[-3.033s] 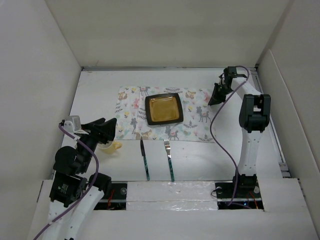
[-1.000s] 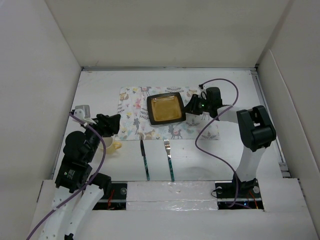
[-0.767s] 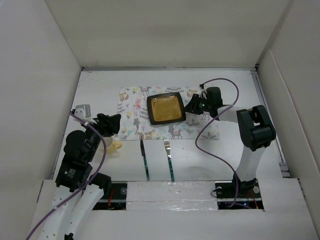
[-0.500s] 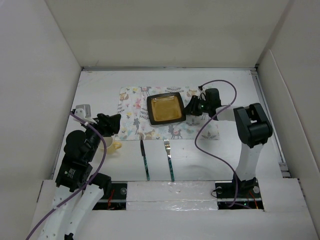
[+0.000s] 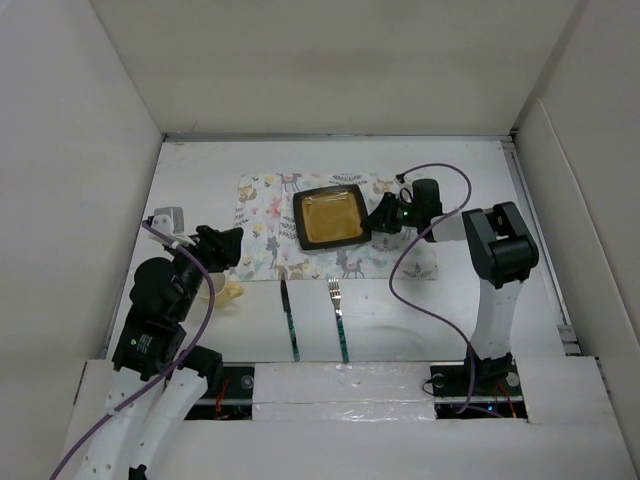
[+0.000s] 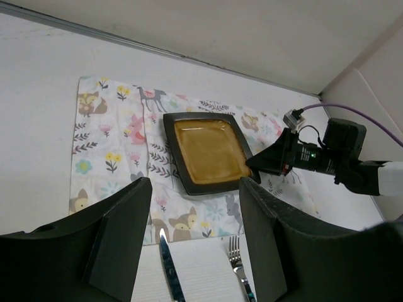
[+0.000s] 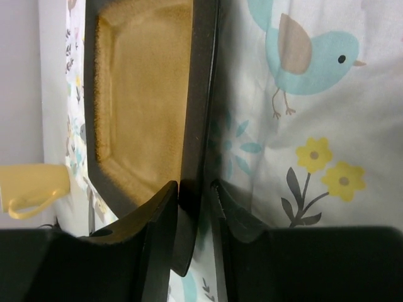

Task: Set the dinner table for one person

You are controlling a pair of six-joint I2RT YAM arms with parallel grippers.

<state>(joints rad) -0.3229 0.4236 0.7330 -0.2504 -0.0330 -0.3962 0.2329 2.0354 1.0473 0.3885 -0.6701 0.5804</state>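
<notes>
A square black plate (image 5: 328,218) with an amber centre lies on the animal-print placemat (image 5: 262,225) on the white dinner table (image 5: 190,180). My right gripper (image 5: 378,218) lies low at the plate's right edge. In the right wrist view its jaws (image 7: 195,189) are closing on the plate's dark rim (image 7: 200,94). My left gripper (image 5: 225,248) hangs open and empty over the table's left side. In the left wrist view, the left gripper (image 6: 198,251) frames the knife (image 6: 169,267) and fork (image 6: 238,264), with the plate (image 6: 208,151) beyond them.
The knife (image 5: 290,320) and fork (image 5: 339,318) lie side by side in front of the placemat. A yellow cup (image 5: 225,293) stands upright by the left arm. White walls enclose the table. The right arm's purple cable (image 5: 400,270) loops over the placemat's right end.
My right arm swung from the back right corner down to the plate's right edge, and its jaws are closing on the rim. The left arm shifted only slightly.
</notes>
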